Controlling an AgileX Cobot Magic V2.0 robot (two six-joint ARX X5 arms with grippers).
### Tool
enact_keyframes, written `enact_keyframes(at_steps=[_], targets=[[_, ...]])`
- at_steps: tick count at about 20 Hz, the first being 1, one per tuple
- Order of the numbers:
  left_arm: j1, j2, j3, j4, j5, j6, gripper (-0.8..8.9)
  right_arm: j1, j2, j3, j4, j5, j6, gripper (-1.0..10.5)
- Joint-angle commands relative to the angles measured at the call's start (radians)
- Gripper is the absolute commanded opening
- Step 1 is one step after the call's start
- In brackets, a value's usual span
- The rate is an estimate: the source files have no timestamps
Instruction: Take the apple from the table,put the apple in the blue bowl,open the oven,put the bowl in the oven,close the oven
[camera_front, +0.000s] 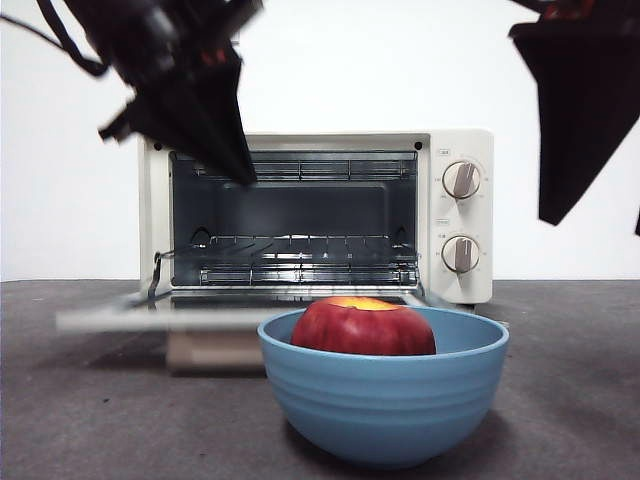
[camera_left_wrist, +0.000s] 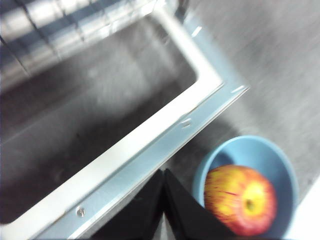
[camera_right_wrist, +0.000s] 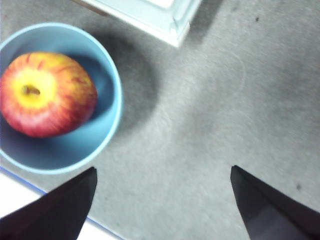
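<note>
The cream-white oven (camera_front: 482, 222) stands open, its door (camera_front: 150, 318) folded down flat. In front of it the blue bowl (camera_front: 385, 400) rests on the dark grey table (camera_front: 570, 400), and the red apple (camera_front: 365, 325) lies inside it. My left gripper (camera_left_wrist: 164, 172) is shut on nothing above the open door's edge (camera_left_wrist: 165, 125), with the bowl (camera_left_wrist: 260, 150) and apple (camera_left_wrist: 240, 200) just beside it. It appears blurred before the oven's top left corner (camera_front: 235, 165). My right gripper (camera_right_wrist: 162, 172) hangs open over bare table (camera_right_wrist: 210, 100), beside the bowl (camera_right_wrist: 107, 110) and apple (camera_right_wrist: 45, 92).
A wire rack (camera_front: 300, 262) lies inside the oven cavity. Two round knobs (camera_front: 461, 180) sit on the oven's right panel. The door's corner (camera_right_wrist: 165, 20) juts out close to the bowl. A white wall closes off the back.
</note>
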Motion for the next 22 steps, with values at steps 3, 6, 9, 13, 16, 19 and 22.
enact_keyframes(at_steps=[3, 6, 9, 13, 16, 19, 22], targets=[[0.032, -0.122, 0.010, -0.004, -0.001, 0.013, 0.07, 0.004, 0.089, 0.015, 0.087, -0.056, 0.013, 4.2], [0.091, -0.222, -0.024, 0.002, -0.001, 0.005, 0.07, 0.002, 0.149, 0.015, 0.127, -0.072, 0.013, 4.1], [0.173, -0.320, -0.119, 0.016, 0.000, -0.012, 0.07, -0.008, 0.217, 0.015, 0.181, -0.111, 0.005, 3.9], [0.270, -0.454, -0.283, 0.045, 0.077, -0.021, 0.07, -0.008, 0.311, 0.015, 0.243, -0.126, 0.002, 3.5], [0.314, -0.531, -0.383, 0.057, 0.083, -0.026, 0.07, -0.008, 0.373, 0.015, 0.266, -0.134, -0.006, 2.8], [0.335, -0.577, -0.442, 0.056, 0.084, -0.029, 0.07, -0.008, 0.413, 0.015, 0.285, -0.152, -0.013, 1.9], [0.334, -0.584, -0.447, 0.052, 0.084, -0.029, 0.07, -0.006, 0.415, 0.015, 0.286, -0.153, -0.021, 0.4]])
